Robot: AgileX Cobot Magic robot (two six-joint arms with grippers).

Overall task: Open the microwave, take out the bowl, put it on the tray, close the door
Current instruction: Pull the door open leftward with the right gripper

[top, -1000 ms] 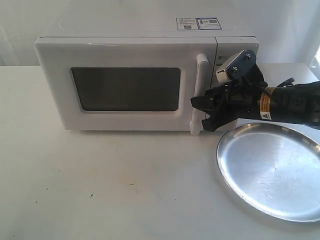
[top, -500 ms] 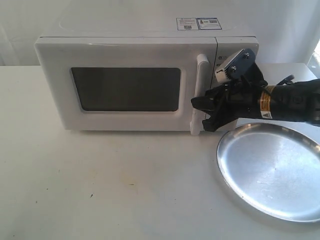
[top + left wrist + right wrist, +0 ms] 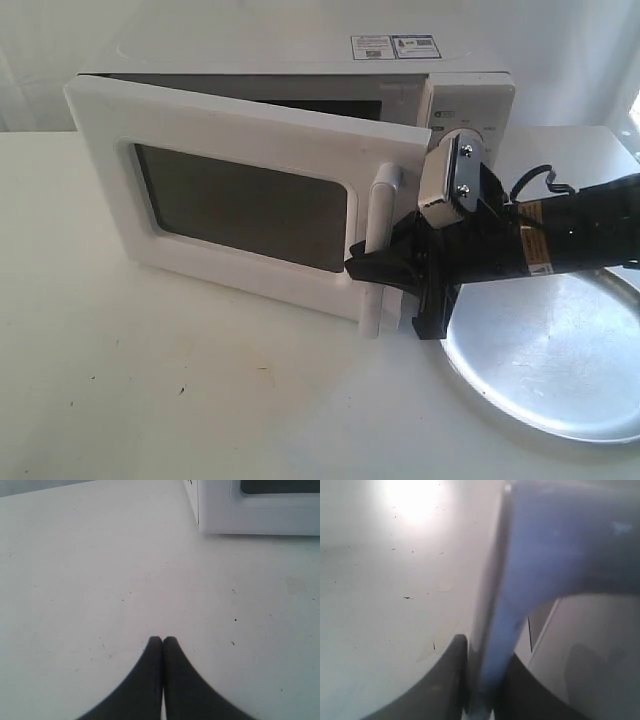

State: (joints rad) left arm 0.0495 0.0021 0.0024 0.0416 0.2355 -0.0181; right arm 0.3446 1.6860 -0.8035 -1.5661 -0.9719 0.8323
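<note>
Exterior view: right hand clamped on handle, door ajar; left hand pressed together above table.

- microwave: white casing all over, with small blue-and-white stickers on its top.
- door: white frame around a dark, near-black window that has a dull grey sheen.
- handle: white in the exterior view, but tinted blue in the right wrist view.
- tray: shiny silver with pale, washed-out reflections.
- right gripper: black, with a silver-grey bracket above it.
- arm: black, with a yellow-and-white warning label.
- left gripper: plain black, no markings.
- table: off-white — scattered with tiny dark specks and faint scuffs.
</note>
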